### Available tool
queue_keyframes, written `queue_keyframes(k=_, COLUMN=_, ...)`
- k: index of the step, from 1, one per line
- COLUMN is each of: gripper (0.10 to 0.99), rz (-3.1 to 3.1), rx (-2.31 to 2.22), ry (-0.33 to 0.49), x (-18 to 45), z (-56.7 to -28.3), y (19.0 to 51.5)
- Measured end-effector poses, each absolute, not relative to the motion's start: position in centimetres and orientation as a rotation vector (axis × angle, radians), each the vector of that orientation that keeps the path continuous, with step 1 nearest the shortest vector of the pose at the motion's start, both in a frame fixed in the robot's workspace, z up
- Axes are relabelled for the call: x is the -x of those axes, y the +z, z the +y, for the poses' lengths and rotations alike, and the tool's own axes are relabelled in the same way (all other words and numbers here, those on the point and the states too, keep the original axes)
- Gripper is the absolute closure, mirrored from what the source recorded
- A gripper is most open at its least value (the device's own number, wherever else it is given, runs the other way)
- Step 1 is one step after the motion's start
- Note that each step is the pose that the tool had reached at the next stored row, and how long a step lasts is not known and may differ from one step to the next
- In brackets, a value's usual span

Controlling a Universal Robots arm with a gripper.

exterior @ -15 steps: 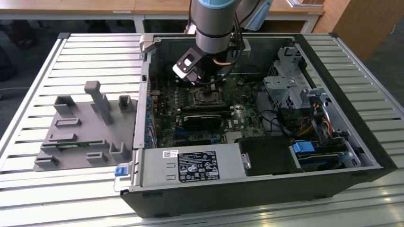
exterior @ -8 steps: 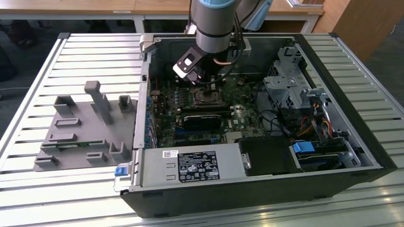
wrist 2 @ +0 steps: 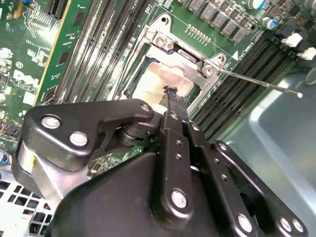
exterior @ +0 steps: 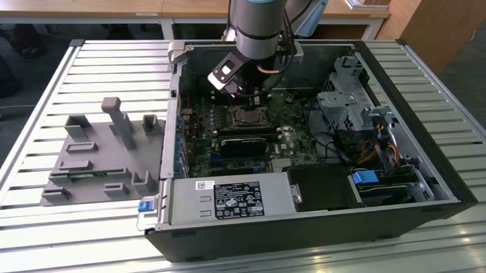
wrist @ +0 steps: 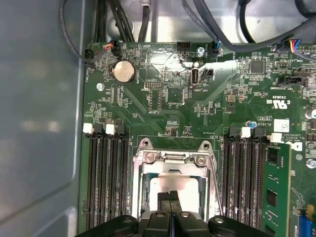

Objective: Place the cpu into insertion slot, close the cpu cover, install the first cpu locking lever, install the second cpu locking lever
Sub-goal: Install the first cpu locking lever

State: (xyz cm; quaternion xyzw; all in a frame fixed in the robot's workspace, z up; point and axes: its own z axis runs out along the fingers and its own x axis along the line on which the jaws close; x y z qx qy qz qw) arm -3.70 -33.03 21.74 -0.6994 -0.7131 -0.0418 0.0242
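**Gripper** (wrist 2: 173,96): mine, on the one arm. My fingers are pressed together with nothing between them. In the second wrist view their joined tip rests on the silver top of the cpu near one edge. In the exterior view I hang inside the open computer case (exterior: 304,233), directly over the socket.

**Cpu** (wrist: 174,183): dull silver square, seated flat in the insertion slot (wrist: 144,195). Its top shows through the cut-out, and my fingertips touch it near one edge.

**Cpu cover** (wrist: 148,170): silver-grey frame, lying down over the socket around the chip. Its hinged edge is on the side away from me.

**Locking lever** (wrist 2: 259,83): thin metal rod, running out from a corner of the socket. Its free end stands clear above the memory slots. I cannot tell whether a second rod along the socket's other side is latched.

**Motherboard** (wrist: 173,103): green, lying flat in the case floor.

**Memory slots** (wrist: 106,182): long black rows flanking the socket on both sides. One green memory stick (wrist: 276,187) stands in the outer bank.

**Coin battery** (wrist: 124,72): round and silver, on the board well apart from the socket.

**Power supply** (exterior: 227,200): grey box with a label, at the near end of the case.

**Grey fixture** (exterior: 99,153): moulded holder with upright posts, on the slatted table (exterior: 45,227) at the exterior view's left of the case.
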Motion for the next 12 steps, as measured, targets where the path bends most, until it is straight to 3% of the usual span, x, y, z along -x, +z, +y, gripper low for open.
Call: queue_keyframes(k=12, gripper=0.980, rz=-2.206, rx=2.164, ry=-0.128, x=3.7, z=-33.0, y=25.0)
